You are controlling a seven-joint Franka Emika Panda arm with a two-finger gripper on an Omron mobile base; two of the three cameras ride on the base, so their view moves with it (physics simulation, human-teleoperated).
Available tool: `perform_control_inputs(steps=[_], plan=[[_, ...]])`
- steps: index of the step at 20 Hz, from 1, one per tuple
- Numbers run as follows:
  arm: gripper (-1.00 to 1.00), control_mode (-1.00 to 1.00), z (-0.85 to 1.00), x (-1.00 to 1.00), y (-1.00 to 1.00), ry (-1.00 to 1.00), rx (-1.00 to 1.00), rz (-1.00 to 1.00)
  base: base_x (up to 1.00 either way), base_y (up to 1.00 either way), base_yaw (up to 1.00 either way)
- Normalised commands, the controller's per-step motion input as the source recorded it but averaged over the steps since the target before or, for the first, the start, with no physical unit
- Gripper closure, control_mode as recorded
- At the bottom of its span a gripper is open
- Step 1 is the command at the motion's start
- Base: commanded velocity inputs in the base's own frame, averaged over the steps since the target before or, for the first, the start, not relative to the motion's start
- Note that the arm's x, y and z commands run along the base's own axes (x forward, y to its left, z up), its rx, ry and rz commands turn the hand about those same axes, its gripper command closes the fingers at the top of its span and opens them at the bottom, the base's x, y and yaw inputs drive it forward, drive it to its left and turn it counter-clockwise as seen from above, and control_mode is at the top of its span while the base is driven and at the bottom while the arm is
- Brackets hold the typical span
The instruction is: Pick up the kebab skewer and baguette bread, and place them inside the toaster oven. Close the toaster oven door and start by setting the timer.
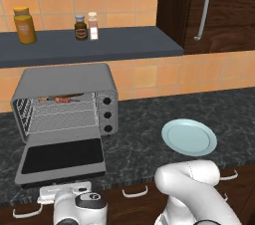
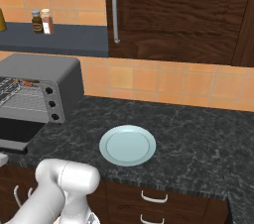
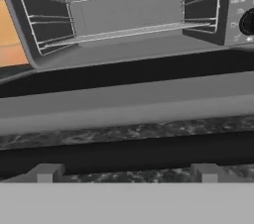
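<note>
Hand view close below toaster oven [image 3: 129, 25]

The robot arm [image 1: 191, 189] was built of glossy white, rounded, tubular links with smooth bulbous elbows. In the left base view, the wrist [image 1: 79, 208] ended in a black circular joint cap bearing a pale mark, with a flat white rectangular flange behind it. In the hand view, two small grey, square-topped fingertips [image 3: 45, 172] stood well apart.
</note>
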Motion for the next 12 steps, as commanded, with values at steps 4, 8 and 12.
perform_control_inputs(steps=[4,8,12], plan=[[-1.00,-1.00,0.66,0.16,-0.14,-0.10,0.03,0.00,0.00,0.00,0.00],[-1.00,-1.00,0.55,0.21,-0.17,-0.06,0.02,0.00,0.00,0.00,0.00],[-1.00,-1.00,0.24,0.11,-0.18,-0.01,0.01,0.00,0.00,0.00,0.00]])
